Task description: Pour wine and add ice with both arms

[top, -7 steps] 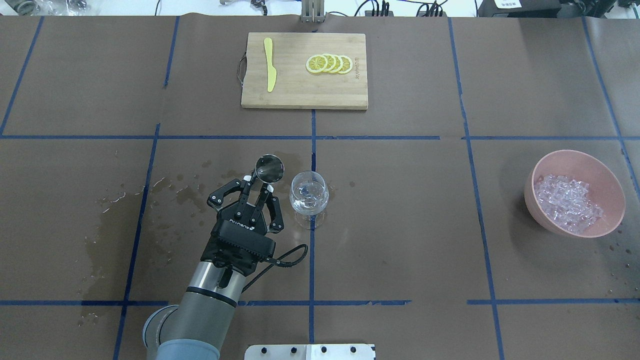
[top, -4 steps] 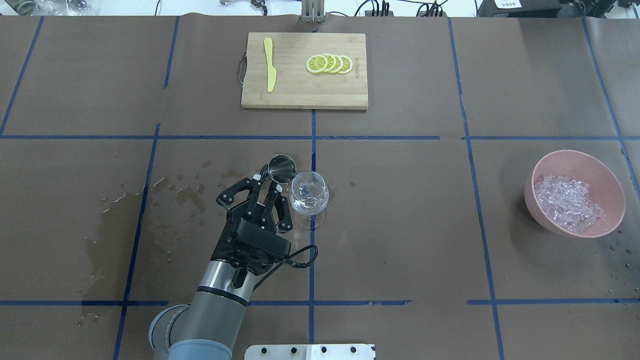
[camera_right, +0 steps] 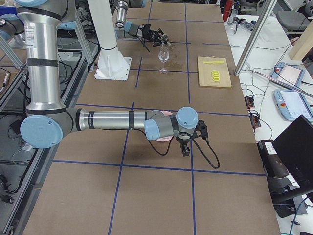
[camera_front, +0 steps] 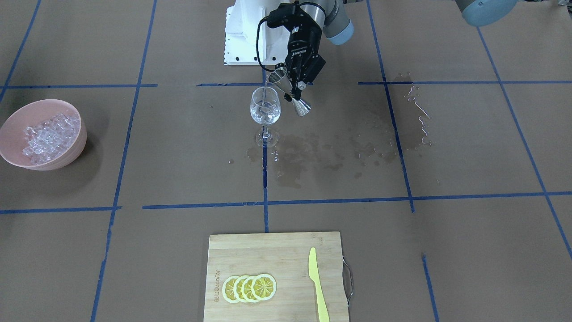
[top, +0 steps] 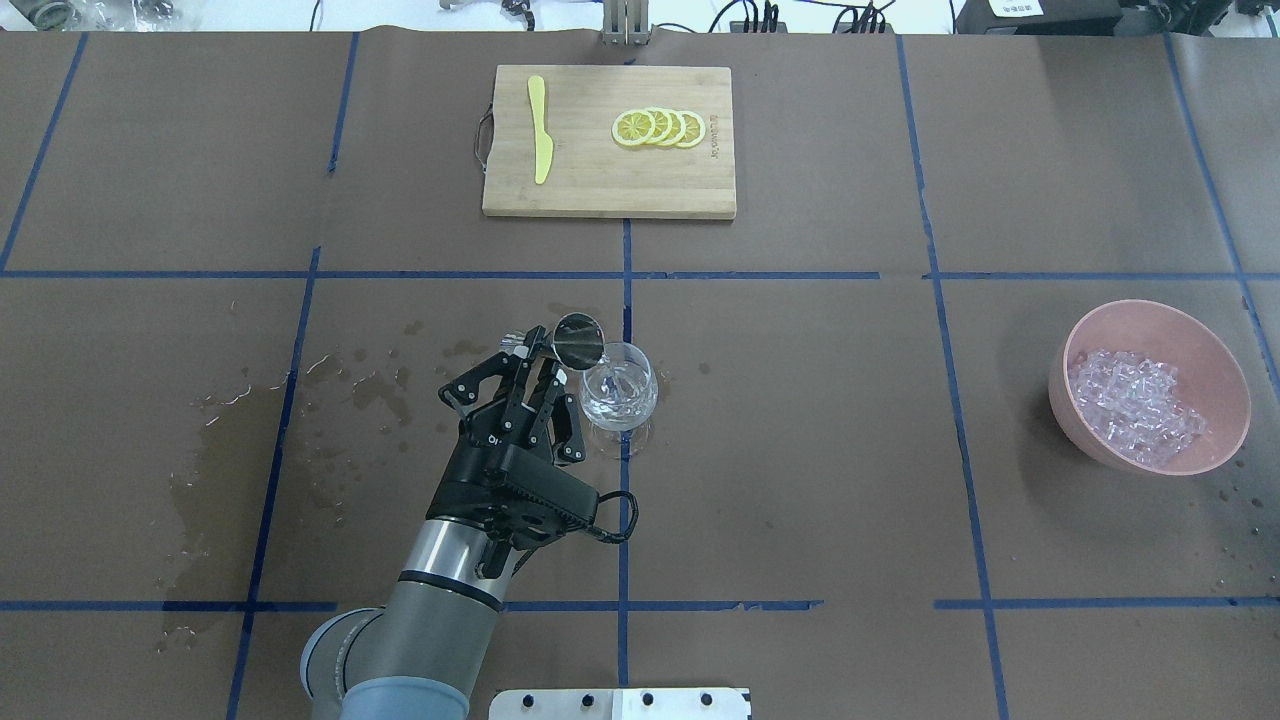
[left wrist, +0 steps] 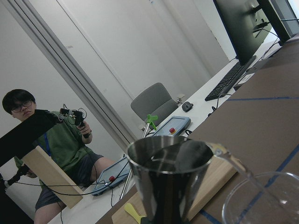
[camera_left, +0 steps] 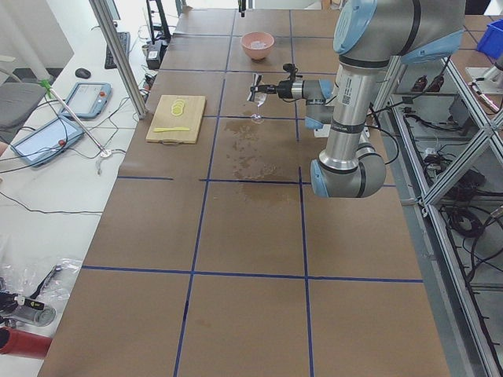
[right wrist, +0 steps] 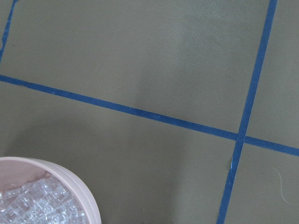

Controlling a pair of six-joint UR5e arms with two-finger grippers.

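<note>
My left gripper (top: 535,362) is shut on a steel jigger (top: 578,340) and holds it tilted over the rim of a clear wine glass (top: 618,388). The front view shows a thin stream of clear wine (camera_front: 267,91) running from the jigger (camera_front: 290,91) into the glass (camera_front: 265,112). The stream also shows in the left wrist view (left wrist: 236,165). A heap of clear ice (top: 1135,405) lies in a pink bowl (top: 1150,330) at the far right. My right gripper (camera_right: 186,147) shows only in the exterior right view, near the bowl; it is open.
A wooden cutting board (top: 608,190) at the back holds lemon slices (top: 658,128) and a yellow knife (top: 540,130). Wet stains (top: 230,440) spread over the brown table cover left of the glass. The right wrist view shows the bowl's rim (right wrist: 79,191) and ice (right wrist: 32,205).
My left gripper has moved right toward the glass and tipped the jigger over its rim. The glass and bowl have not moved.
</note>
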